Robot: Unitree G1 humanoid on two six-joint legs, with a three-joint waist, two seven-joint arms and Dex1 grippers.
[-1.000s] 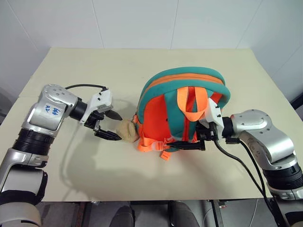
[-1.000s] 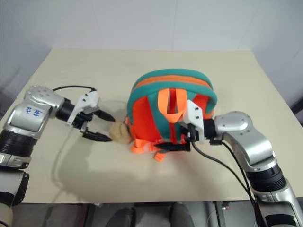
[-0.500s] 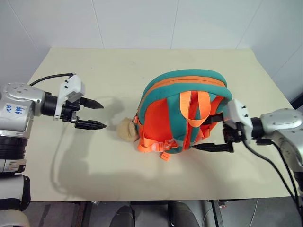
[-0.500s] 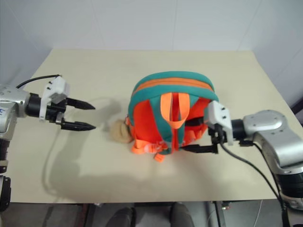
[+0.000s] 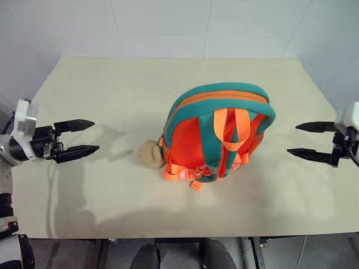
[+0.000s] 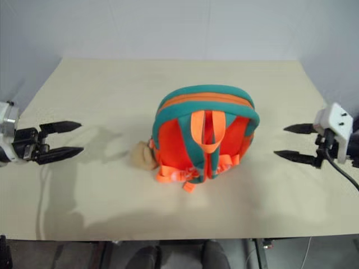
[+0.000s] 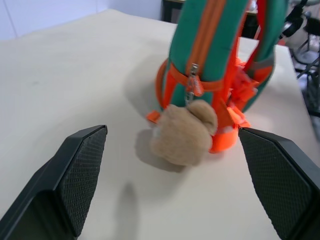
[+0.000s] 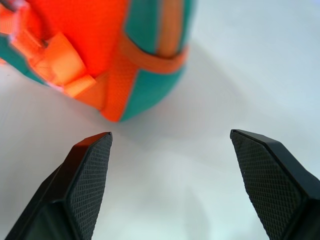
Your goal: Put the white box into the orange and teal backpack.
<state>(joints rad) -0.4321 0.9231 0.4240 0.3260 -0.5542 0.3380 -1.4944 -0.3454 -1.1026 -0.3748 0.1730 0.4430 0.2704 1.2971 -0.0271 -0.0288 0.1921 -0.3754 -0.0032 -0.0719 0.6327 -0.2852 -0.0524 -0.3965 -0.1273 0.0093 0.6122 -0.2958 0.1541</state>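
The orange and teal backpack [image 5: 219,131] stands upright in the middle of the beige table [image 5: 112,95], straps toward me, zip closed along its top. A tan plush toy [image 5: 150,153] hangs at its lower left side and rests on the table. The white box is out of view. My left gripper [image 5: 81,137] is open at the table's left edge, well clear of the backpack and pointing at it. My right gripper [image 5: 305,139] is open near the right edge, also apart from the backpack. The left wrist view shows the plush toy [image 7: 184,134] between the fingers [image 7: 80,170].
White walls rise behind the table's far edge. Bare tabletop [image 5: 129,78] lies on every side of the backpack.
Both grippers have drawn away from the backpack, the left one to the left edge, the right one to the right edge. The backpack stays standing where it was.
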